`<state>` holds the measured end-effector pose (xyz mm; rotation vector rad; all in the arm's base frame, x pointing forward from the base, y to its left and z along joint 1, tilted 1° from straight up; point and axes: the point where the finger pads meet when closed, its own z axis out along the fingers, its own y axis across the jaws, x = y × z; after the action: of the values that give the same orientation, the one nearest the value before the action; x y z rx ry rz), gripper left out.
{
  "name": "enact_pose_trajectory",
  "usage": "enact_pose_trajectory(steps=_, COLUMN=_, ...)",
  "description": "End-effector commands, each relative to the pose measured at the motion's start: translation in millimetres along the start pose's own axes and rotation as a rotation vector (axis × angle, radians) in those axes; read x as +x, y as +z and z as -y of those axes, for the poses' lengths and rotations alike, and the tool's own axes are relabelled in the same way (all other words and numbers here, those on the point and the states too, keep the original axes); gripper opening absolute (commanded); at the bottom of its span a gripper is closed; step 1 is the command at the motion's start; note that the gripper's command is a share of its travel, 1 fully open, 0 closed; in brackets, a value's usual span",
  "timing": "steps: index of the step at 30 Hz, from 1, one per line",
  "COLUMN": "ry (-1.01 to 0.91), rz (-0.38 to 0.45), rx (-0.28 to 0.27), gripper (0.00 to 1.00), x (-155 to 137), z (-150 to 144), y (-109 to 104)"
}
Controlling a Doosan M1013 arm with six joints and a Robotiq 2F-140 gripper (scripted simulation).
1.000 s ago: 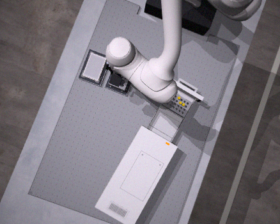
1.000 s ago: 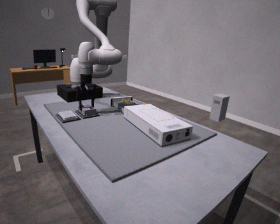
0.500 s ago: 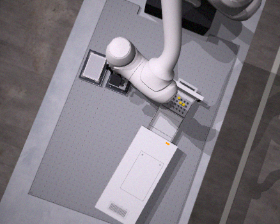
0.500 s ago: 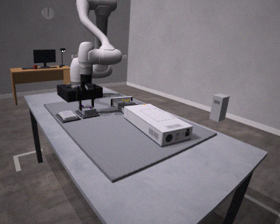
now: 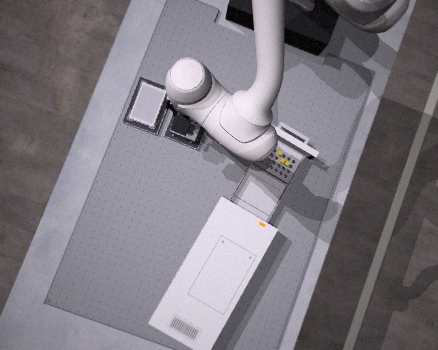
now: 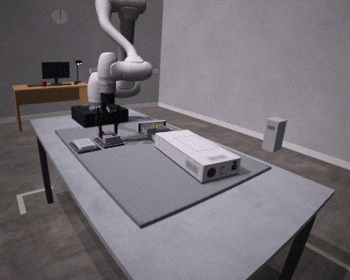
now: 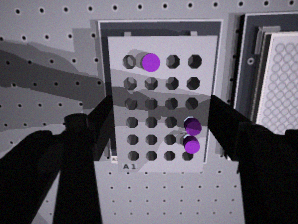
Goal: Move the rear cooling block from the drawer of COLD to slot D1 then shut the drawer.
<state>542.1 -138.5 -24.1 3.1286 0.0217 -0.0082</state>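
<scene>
The rear block (image 6: pixel 112 140) (image 7: pixel 141 112) sits low in deck slot D1 (image 5: pixel 178 141) (image 7: pixel 160 27) and looks flat. Its three purple tubes show in bores in the wrist view: one (image 7: pixel 150 62) in the top row, two (image 7: pixel 192 126) (image 7: pixel 191 145) low on the right. My gripper (image 6: pixel 108 135) (image 7: pixel 160 108) points down with its fingers against the block's two sides, shut on it. The drawer (image 5: pixel 259 192) of COLD (image 5: pixel 213 270) (image 6: pixel 196 154) is out, its rear place empty. The front block (image 5: pixel 277 166) stands near the handle (image 5: pixel 294 132) with three yellow tubes; it looks flat. The lamp (image 5: pixel 262 224) is lit orange.
Slot D2 (image 5: pixel 140 126) (image 7: pixel 248 95), beside D1, holds a white block (image 5: pixel 147 103) (image 6: pixel 85 143). The upright drawer front (image 5: pixel 298 143) (image 6: pixel 152 122) stands near my arm. The black robot base (image 5: pixel 306 37) (image 6: pixel 82 116) is behind.
</scene>
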Motion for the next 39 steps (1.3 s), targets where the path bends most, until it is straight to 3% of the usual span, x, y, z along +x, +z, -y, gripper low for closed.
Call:
enact_pose_trajectory(steps=1, ry=0.002, rz=-0.001, rx=-0.001, gripper=0.59, x=-0.2, z=-1.1, y=0.2)
enact_pose_trajectory(steps=6, ry=0.002, rz=-0.001, rx=-0.001, gripper=0.66, x=-0.2, z=-1.1, y=0.2)
enact_pose_trajectory(steps=39, ry=0.002, rz=-0.001, rx=-0.001, gripper=0.66, x=-0.2, z=-1.1, y=0.2)
